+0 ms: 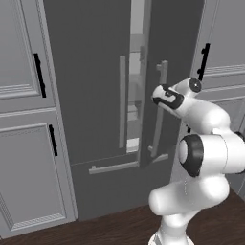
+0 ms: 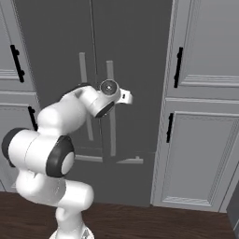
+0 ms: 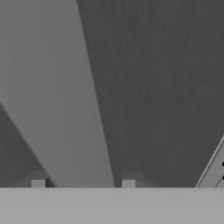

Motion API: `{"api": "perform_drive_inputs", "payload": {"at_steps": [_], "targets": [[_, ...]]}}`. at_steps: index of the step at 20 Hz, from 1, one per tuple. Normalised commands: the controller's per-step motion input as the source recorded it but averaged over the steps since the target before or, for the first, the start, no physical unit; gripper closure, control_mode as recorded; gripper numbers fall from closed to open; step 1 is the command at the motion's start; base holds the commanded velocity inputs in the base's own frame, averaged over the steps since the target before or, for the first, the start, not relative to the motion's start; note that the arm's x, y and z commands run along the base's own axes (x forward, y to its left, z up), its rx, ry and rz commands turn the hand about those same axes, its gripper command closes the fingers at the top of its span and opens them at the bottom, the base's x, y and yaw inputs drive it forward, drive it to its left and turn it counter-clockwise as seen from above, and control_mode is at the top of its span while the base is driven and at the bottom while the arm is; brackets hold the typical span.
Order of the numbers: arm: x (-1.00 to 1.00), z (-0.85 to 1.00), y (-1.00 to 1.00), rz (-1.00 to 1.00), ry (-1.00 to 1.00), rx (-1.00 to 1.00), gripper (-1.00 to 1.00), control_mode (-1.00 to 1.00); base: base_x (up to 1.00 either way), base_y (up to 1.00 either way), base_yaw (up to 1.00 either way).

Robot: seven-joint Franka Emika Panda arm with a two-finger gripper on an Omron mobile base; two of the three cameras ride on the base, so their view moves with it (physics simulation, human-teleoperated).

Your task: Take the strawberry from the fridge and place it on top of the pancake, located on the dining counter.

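While the arm reaches toward the fridge (image 1: pixel 91 81), I see its hand (image 3: pixel 83 183) straddling the right door's bar handle (image 3: pixel 61 109), a fingertip (image 3: pixel 38 183) on either side. I read that as jaws still open around the handle, not yet closed on it. That door stands ajar, with pale shelves (image 1: pixel 135 103) showing through the gap. I cannot make out the strawberry anywhere inside.
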Motion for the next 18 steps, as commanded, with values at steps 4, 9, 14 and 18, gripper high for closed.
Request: {"api": "perform_drive_inputs", "payload": {"at_steps": [4, 9, 14, 18], "targets": [[-0.67, -0.03, -1.00, 0.00, 0.10, 0.01, 1.00, -1.00, 0.00, 0.00, 0.00], [-0.67, -0.05, -1.00, 0.00, 0.08, 0.00, 1.00, -1.00, 0.00, 0.00, 0.00], [-0.25, 0.00, -1.00, 0.01, 0.01, 0.00, 1.00, -1.00, 0.00, 0.00, 0.00], [-0.19, 0.00, -0.74, 0.02, 0.04, 0.04, -1.00, -1.00, 0.00, 0.00, 0.00]]}}
